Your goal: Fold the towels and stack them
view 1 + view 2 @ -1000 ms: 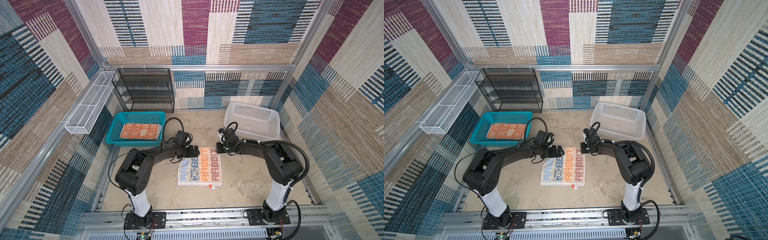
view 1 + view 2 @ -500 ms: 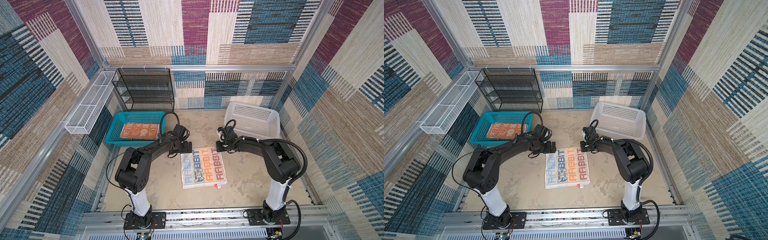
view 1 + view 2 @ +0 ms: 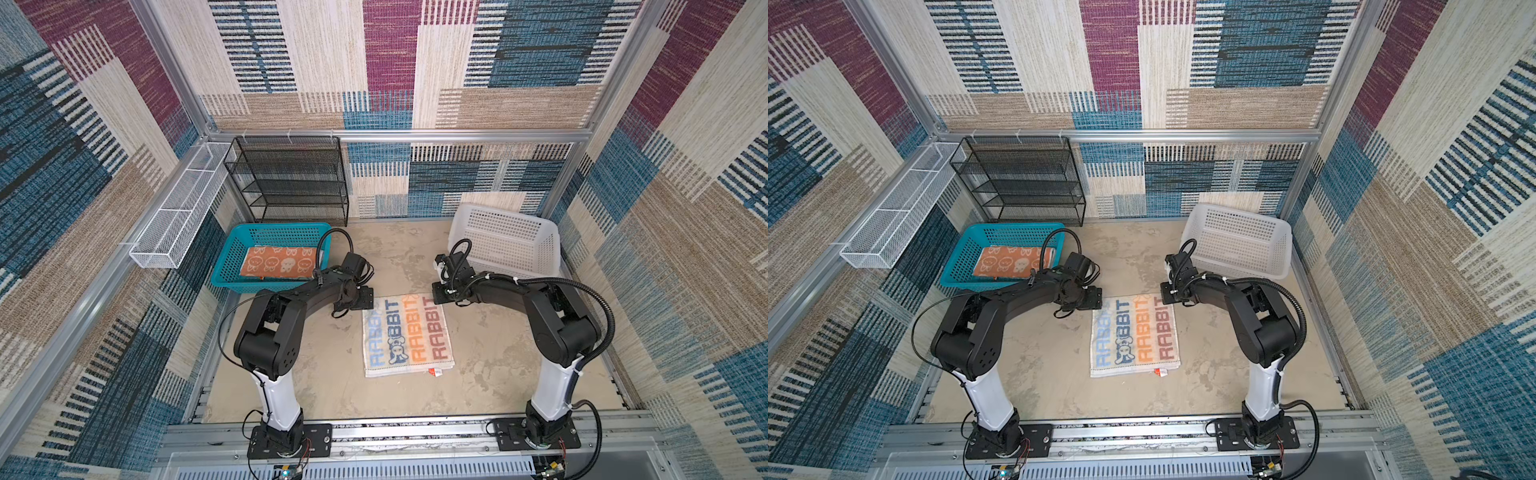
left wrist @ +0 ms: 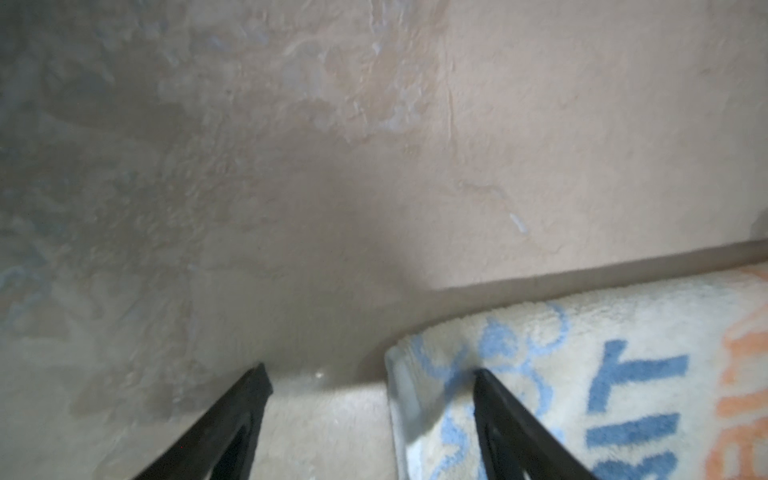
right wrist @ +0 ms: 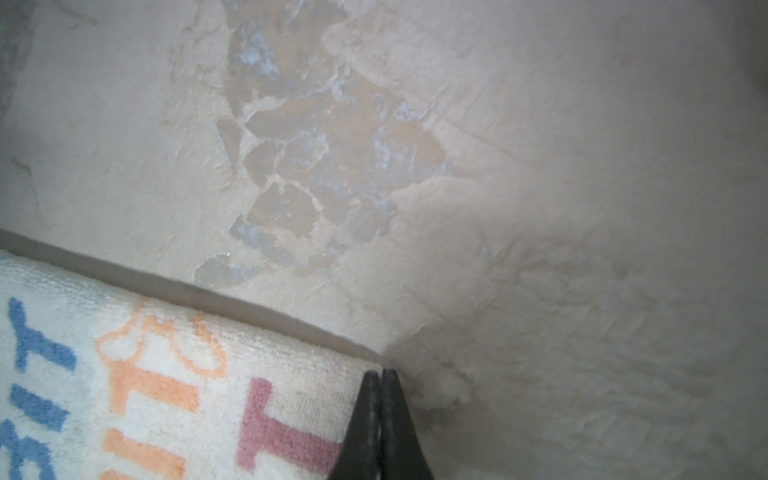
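Your whitish terry towel with RABBIT lettering (image 3: pixel 405 336) lies flat mid-counter, print up. Rows run pale blue, dark blue, orange, maroon. A small red tag (image 3: pixel 435 372) pokes out at its near right corner. The orange terry towel with white rabbit faces (image 3: pixel 278 262) lies flat in the teal plastic mesh basket (image 3: pixel 230 266), back left.

The counter (image 3: pixel 490 357) is beige and mottled, with patchy plaster texture. Walls are patchwork carpet in blue, maroon and tan. There's a black wire shelf rack (image 3: pixel 291 183) at the back wall, a white wire tray (image 3: pixel 174 224) on the left wall and a white perforated plastic basket (image 3: pixel 505 241) back right.

Both arms reach forward, wrists low.
- The left tool (image 4: pixel 369 370) is at the towel's far left corner, spread. One finger (image 4: pixel 507 424) is over the cloth, the other over bare counter.
- The right tool (image 5: pixel 380 374) is at the far right corner, pressed together. You can't tell whether cloth is caught.
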Tool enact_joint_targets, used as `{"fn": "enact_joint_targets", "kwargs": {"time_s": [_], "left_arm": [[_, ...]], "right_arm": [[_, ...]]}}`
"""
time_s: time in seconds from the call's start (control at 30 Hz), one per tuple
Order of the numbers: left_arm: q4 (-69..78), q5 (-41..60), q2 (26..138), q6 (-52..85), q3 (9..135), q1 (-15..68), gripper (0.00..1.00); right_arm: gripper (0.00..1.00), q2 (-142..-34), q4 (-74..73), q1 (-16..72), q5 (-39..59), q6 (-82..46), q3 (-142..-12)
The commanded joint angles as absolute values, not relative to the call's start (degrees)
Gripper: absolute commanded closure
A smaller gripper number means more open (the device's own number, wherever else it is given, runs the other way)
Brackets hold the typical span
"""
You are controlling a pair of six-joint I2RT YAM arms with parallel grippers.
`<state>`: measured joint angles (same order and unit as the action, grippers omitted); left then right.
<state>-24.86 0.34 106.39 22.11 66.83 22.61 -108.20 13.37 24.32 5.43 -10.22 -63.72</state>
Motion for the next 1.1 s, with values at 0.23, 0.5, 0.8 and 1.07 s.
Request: {"fn": "enact_joint_targets", "kwargs": {"time_s": [0.23, 0.5, 0.8, 1.07], "left_arm": [[-22.27, 4.73, 107.88, 20.06, 65.41, 22.58, 0.46], [-21.72, 5.53, 106.57, 19.86, 62.43, 22.64, 0.6], [-22.47, 5.52, 104.48, 19.67, 60.03, 22.68, 0.67], [-22.7, 4.05, 105.55, 18.76, 61.19, 22.68, 0.73]], "right_arm": [[1.0, -108.11, 14.76, 24.36, 5.08, -9.58, -63.64], [1.0, -108.24, 14.59, 24.26, 5.09, -9.76, -63.59], [1.0, -108.48, 14.59, 24.26, 4.97, -9.84, -63.68], [1.0, -108.45, 14.45, 24.26, 5.36, -9.88, -63.72]]}}
